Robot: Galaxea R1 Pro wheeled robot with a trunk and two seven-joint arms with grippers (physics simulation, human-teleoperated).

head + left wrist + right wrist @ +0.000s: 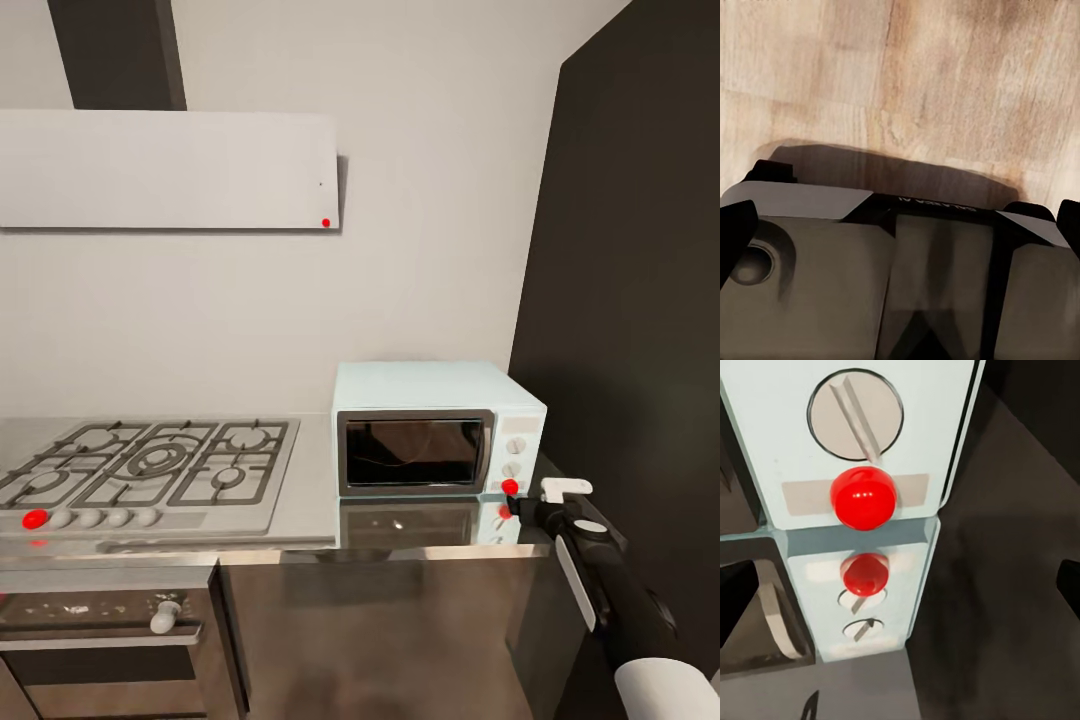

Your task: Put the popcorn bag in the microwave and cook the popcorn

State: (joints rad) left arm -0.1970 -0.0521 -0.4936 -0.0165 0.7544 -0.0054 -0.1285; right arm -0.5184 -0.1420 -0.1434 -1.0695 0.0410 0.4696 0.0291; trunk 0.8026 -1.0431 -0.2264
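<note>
The pale mint-blue microwave stands on the grey countertop with its dark glass door shut. My right gripper is right in front of the lower end of its control panel, by the red button. The right wrist view shows that red button close up below a round knob, both mirrored in the shiny counter. One dark fingertip sits far out at the frame's edge, so the gripper is open and empty. The left gripper is open over the robot's base and wooden floor. The popcorn bag and popcorn are hidden.
A gas hob with a row of knobs lies left of the microwave, with a built-in oven below it and a flat extractor hood above. A tall dark panel stands close on the microwave's right.
</note>
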